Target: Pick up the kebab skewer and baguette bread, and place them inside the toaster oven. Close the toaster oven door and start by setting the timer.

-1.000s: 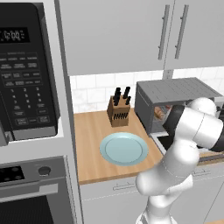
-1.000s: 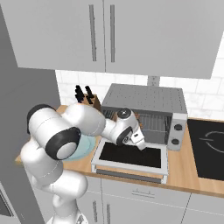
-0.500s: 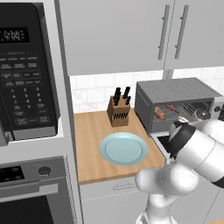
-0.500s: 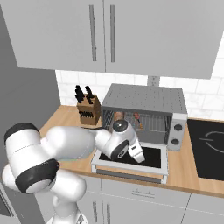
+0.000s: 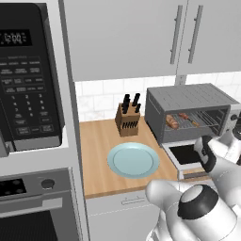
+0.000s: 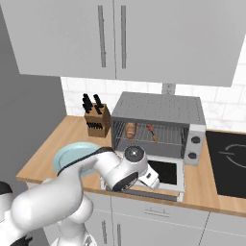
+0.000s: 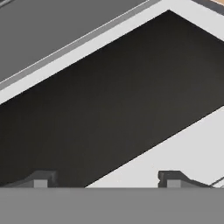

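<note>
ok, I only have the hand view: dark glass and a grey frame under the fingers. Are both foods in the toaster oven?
Observer: Yes. The baguette bread and the kebab skewer both lie on the rack inside the toaster oven, with the bread on the left in the right base view.
Operator: And the door?
Observer: The toaster oven door is dropped down flat and wide open in front of the oven. That is the glass you are looking at.
Operator: Anything beside it?
Observer: A light blue plate lies on the counter to the left of the door, apart from it, with a knife block behind it by the wall.
</note>
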Tool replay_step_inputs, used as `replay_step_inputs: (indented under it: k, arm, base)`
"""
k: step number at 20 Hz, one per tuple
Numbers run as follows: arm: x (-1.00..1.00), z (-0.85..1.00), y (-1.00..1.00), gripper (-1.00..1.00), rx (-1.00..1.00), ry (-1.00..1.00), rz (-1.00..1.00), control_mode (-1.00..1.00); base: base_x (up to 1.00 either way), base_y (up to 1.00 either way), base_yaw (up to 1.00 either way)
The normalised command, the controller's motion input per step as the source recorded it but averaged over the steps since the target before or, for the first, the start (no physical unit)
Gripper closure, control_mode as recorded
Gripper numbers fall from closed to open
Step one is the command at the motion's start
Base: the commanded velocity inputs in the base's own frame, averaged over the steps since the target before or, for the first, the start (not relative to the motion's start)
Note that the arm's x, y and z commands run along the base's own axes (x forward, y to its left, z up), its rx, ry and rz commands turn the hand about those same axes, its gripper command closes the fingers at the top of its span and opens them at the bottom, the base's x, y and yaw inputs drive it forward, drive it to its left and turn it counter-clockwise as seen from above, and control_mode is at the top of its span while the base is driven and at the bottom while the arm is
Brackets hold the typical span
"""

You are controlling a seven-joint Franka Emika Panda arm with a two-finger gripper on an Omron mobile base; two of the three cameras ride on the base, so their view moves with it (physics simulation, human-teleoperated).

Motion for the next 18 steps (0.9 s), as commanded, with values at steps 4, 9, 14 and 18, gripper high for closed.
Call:
replay_step_inputs:
  k: [4, 9, 14, 18]
  arm:
    - [-0.09, -0.08, 0.00, -1.00, -0.08, 0.36, 0.58, -1.00]
    - [-0.01, -0.30, 0.00, -1.00, -0.13, 0.35, 0.23, -1.00]
    - [-0.36, -0.65, 0.00, -1.00, -0.01, 0.19, 0.01, -1.00]
    - [-0.55, -0.63, 0.00, -1.00, 0.00, 0.05, 0.00, -1.00]
  base:
    - [0.00, 0.00, 0.00]
    - [0.00, 0.00, 0.00]
    - [0.00, 0.00, 0.00]
    - [0.00, 0.00, 0.00]
